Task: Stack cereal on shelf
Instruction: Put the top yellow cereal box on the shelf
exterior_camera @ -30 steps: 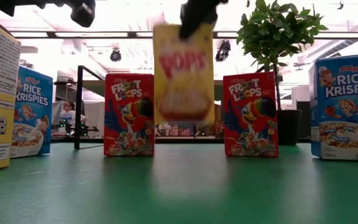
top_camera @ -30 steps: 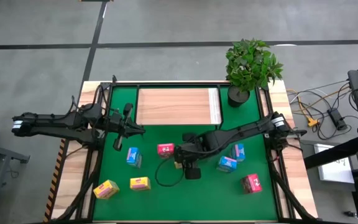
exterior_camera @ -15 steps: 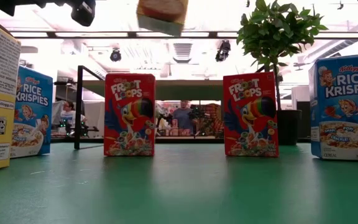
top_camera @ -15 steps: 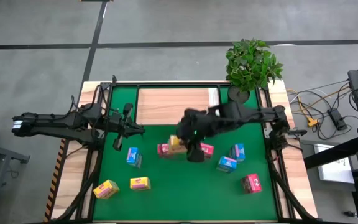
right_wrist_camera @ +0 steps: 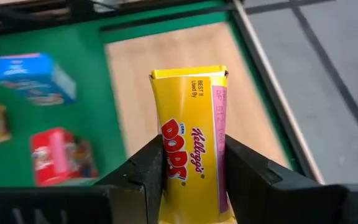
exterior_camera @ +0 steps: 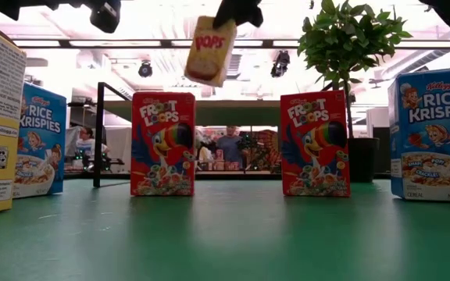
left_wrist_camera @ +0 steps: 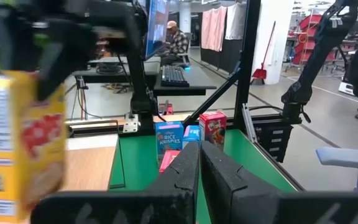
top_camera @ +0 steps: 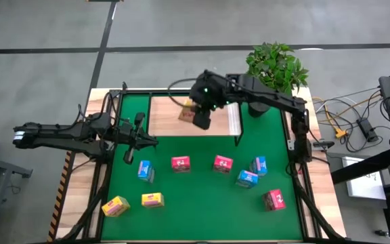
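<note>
1. Green matting covers the worktop [top_camera: 202, 203], which sits in an open workshop hall; a person at a desk shows far off in the left wrist view.
2. At the far end of the mat stands the shelf [top_camera: 175, 125], a light-wood board with a white strip on the side nearest a potted plant [top_camera: 273, 71]. No box rests on the bare wood visible so far.
3. High above the shelf board hangs the right tool [top_camera: 196, 114], clenched on a yellow Corn Pops box [right_wrist_camera: 191, 165]. The two dark fingers [right_wrist_camera: 145, 171] press on its broad faces, so the bottom edge can meet the board first.
4. In the low view that yellow box [exterior_camera: 209, 51] hangs tilted, well clear of the mat, which suits a carry over the other boxes.
5. Eight boxes wait on the mat: two red ones [top_camera: 180, 163] near the middle, a blue pair [top_camera: 252, 173] to the right, another blue [top_camera: 145, 170] on the left, two yellow [top_camera: 116, 206] near the front edge, and a red one [top_camera: 274, 199] at the front right.
6. Off to the side, the left tool [top_camera: 138, 132] waits, closed and empty, above the mat's left edge.
7. My reading: the first placement is in progress, and the next move is to lower and level the box.
</note>
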{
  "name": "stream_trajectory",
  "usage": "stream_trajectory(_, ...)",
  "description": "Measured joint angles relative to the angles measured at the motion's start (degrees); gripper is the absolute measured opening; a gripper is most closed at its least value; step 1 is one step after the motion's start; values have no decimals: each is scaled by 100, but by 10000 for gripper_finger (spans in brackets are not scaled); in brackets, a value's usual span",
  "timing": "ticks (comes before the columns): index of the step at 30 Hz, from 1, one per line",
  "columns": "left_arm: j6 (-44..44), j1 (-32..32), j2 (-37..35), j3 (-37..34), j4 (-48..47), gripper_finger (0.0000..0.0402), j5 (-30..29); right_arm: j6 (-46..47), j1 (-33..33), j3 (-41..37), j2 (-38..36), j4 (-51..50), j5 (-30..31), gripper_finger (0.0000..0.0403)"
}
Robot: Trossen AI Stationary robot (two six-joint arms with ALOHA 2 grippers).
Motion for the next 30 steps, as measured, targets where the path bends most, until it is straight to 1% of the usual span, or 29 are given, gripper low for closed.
stream_trajectory(3,42,0,8,0,-2,0,0,-89,-156,-10,39,87,-26,139)
stream_trajectory(8,74,2,15,0,-4,0,0,-138,-236,-16,292,87,-23,156)
stream_trajectory(18,74,2,15,0,-4,0,0,-298,-255,-18,608,82,-18,219)
stream_trajectory(22,74,1,16,0,-4,0,0,-328,-257,-21,560,86,-17,244)
stream_trajectory(25,74,2,22,0,-2,0,0,-180,-249,-20,429,88,-18,258)
stream_trajectory(30,85,2,22,0,3,0,0,167,-205,-12,63,70,-1,264)
